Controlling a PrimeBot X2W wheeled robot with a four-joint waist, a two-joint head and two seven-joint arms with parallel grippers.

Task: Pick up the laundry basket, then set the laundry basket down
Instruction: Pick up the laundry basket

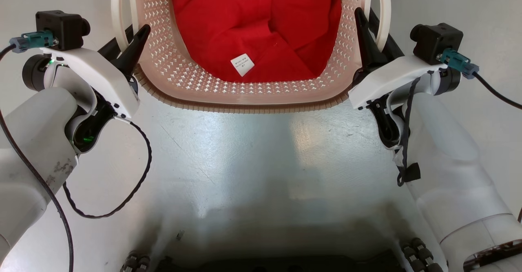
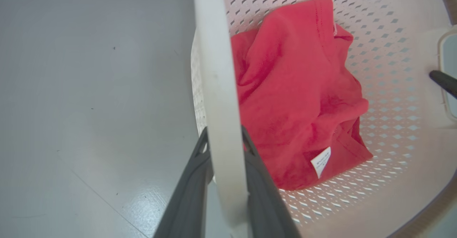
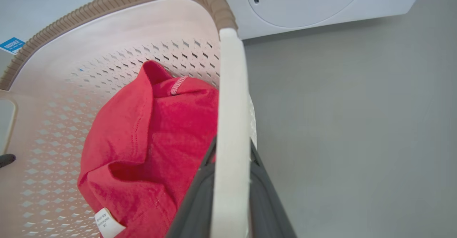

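Smooth, glossy grey floor (image 1: pixel 244 153), with a white washer (image 3: pixel 321 6) with a round door beyond. The basket (image 1: pixel 253 90), cream perforated plastic with a ribbed brown rim, is between the arms and holds a crumpled red cloth (image 1: pixel 253 27). The left gripper (image 2: pixel 224 131) pinches the flat left handle (image 2: pixel 214 52), and the right gripper (image 3: pixel 232 141) pinches the right handle (image 3: pixel 232 70). A small white label (image 1: pixel 242 65) lies on the cloth.

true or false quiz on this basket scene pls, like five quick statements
1. The left hand grips a white handle of the laundry basket. True.
2. The basket is empty. False: a red garment lies inside.
3. The right hand hangs open, clear of the basket. False: its fingers clamp the other handle.
4. A white washer stands beyond the basket. True.
5. The garment's label is blue. False: it is white.
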